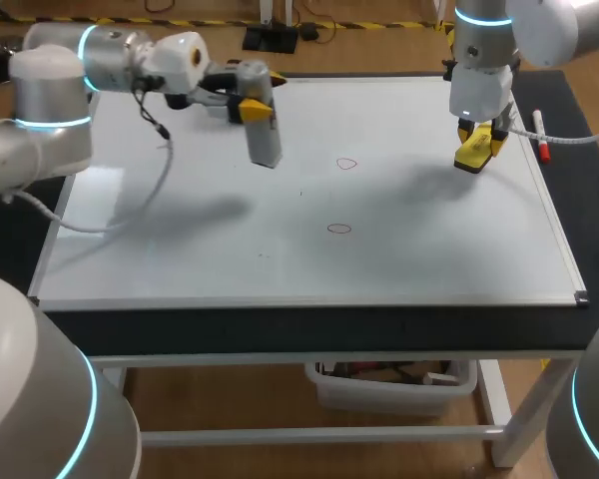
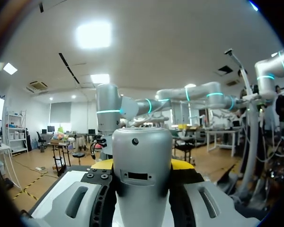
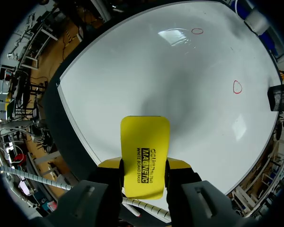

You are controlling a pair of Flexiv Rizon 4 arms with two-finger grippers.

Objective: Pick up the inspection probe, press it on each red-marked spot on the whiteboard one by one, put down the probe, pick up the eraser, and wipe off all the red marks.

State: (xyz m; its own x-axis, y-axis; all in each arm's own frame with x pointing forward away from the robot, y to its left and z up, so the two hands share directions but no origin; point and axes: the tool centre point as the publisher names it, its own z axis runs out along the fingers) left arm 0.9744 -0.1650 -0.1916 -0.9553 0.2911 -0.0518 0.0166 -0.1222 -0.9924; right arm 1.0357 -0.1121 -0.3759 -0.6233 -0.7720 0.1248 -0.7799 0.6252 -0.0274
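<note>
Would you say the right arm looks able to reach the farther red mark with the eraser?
Probably yes: the right pincer holds the eraser over the whiteboard, only bare board lies between it and that mark, and the probe hangs aside.

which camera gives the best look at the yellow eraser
The right wrist view: the eraser fills the middle, its printed yellow face clamped between the fingers of the right gripper. The head view shows it small, under that gripper at the whiteboard's far right. The left wrist view misses it, showing the inspection probe instead.
</note>
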